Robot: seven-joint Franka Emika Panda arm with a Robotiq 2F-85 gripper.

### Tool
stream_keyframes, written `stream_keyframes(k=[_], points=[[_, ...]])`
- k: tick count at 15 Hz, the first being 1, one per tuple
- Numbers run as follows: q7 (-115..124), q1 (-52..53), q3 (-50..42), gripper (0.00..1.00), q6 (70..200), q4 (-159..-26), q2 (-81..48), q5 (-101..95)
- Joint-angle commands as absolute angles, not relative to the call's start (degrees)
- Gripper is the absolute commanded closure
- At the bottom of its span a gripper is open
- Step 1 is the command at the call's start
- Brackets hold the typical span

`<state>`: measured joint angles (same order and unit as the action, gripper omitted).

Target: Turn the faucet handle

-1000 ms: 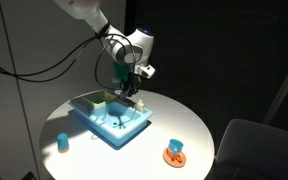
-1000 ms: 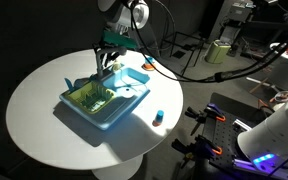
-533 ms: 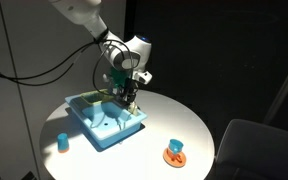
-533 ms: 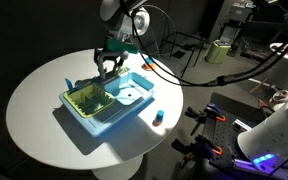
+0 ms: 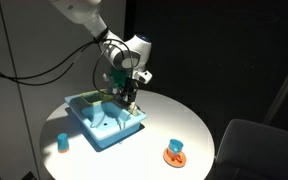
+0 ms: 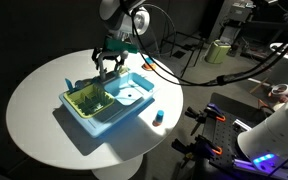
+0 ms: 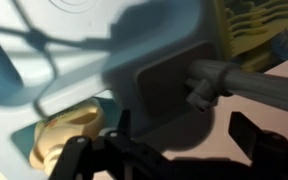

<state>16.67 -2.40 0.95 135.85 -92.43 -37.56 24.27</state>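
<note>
Over the basin's back rim: gripper (image 5: 130, 96) (image 6: 108, 68), pointing down, seen in both exterior views.
Jaws: spread apart in the wrist view, dark fingers (image 7: 79, 160) low in the picture, nothing pinched between them.
Faucet handle (image 7: 197, 93): small pale knob on the grey faucet (image 7: 254, 83), just ahead of the gap, apart from both fingers; too small to make out in the exterior views.
Basin (image 5: 109, 140) (image 6: 109, 120): light blue, on the round white table (image 5: 194, 120) (image 6: 34, 100); yellow-green rack (image 6: 87, 98) inside at one end.
Elsewhere on the table: small blue cup (image 5: 63, 142) and orange-and-blue piece (image 5: 174, 152), well apart from the basin.
</note>
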Motion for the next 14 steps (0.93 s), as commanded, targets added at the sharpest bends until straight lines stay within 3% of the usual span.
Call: stream_keyframes(k=[1,14], points=[[15.62,-2.65,1.59,0.00,135.46,-93.20,-35.53,23.76],[15.82,-1.24,0.51,0.00,137.34,-94.14,-29.35,20.91]])
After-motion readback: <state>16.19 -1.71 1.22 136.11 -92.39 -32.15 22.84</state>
